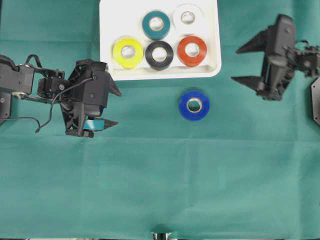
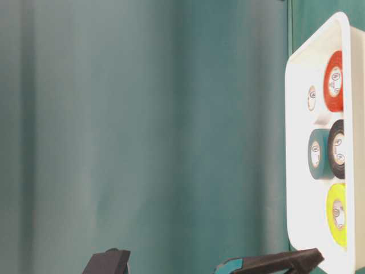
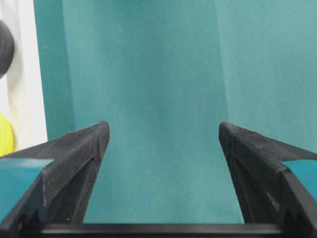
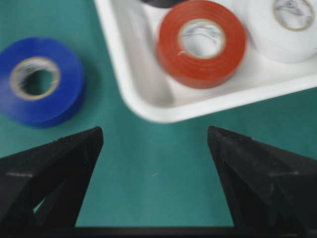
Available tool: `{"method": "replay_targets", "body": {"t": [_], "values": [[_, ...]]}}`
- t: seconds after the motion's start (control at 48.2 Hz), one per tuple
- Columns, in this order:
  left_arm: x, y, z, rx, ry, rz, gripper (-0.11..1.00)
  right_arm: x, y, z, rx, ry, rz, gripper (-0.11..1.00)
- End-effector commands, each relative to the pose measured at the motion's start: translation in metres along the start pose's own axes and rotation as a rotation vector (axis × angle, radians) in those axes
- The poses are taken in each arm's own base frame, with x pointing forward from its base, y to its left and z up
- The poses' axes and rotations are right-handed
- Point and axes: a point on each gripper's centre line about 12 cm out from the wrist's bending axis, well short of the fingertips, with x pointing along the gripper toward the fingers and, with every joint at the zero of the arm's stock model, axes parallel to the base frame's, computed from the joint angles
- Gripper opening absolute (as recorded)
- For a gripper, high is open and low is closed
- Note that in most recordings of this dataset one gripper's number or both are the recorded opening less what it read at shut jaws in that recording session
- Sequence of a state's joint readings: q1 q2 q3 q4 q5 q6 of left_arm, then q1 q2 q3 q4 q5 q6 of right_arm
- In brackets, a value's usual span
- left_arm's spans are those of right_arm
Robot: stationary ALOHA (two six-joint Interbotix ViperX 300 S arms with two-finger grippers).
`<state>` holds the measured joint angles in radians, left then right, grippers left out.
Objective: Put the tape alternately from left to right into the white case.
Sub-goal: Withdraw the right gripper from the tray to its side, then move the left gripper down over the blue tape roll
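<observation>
The white case point(image 1: 165, 75) lies at the top middle and holds five rolls of tape: teal point(image 1: 146, 25), white point(image 1: 198, 15), yellow point(image 1: 118, 54), black point(image 1: 150, 56) and orange-red point(image 1: 202, 51). A blue roll point(image 1: 184, 106) lies flat on the green cloth just below the case's lower right corner. My left gripper point(image 1: 118, 108) hovers open and empty left of it, below the case's lower left corner. My right gripper point(image 1: 235, 65) stands open and empty to the right of the case. The right wrist view shows the blue roll point(image 4: 64, 94) ahead and left of the right gripper point(image 4: 155, 134).
Green cloth point(image 1: 160, 180) covers the whole table. In the left wrist view only bare cloth lies between the fingers point(image 3: 79, 148), with the case's rim point(image 3: 25, 74) at the far left. The case's near corner point(image 4: 148, 106) sits just ahead of the right gripper.
</observation>
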<state>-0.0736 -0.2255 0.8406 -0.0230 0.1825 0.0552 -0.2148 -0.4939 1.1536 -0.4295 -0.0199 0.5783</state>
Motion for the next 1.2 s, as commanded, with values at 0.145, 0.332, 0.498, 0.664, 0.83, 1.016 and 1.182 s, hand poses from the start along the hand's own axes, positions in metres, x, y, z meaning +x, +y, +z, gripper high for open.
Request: {"method": "replay_targets", "body": {"t": [0.145, 0.332, 0.498, 0.664, 0.83, 1.016, 1.182], "values": [[-0.004, -0.001, 0.014, -0.001, -0.060, 0.000, 0.91, -0.013, 0.012, -0.004, -0.024, -0.054, 0.059, 0.82], [-0.004, 0.000, 0.016, -0.001, -0.072, 0.000, 0.91, -0.015, 0.019, -0.006, -0.042, -0.056, 0.089, 0.81], [-0.004, 0.000, 0.017, -0.001, -0.081, 0.001, 0.91, -0.015, 0.019, -0.008, -0.043, -0.054, 0.093, 0.81], [-0.005, 0.000, 0.024, 0.001, -0.113, 0.003, 0.91, -0.015, 0.019, -0.009, -0.041, -0.051, 0.092, 0.81], [-0.006, 0.000, 0.035, 0.005, -0.185, 0.007, 0.91, -0.015, 0.019, -0.009, -0.041, -0.051, 0.092, 0.81], [-0.007, 0.001, 0.042, 0.011, -0.231, 0.010, 0.91, -0.015, 0.019, -0.008, -0.041, -0.053, 0.092, 0.81], [-0.007, 0.003, 0.045, 0.008, -0.251, 0.015, 0.91, -0.015, 0.019, -0.008, -0.041, -0.054, 0.093, 0.81]]}}
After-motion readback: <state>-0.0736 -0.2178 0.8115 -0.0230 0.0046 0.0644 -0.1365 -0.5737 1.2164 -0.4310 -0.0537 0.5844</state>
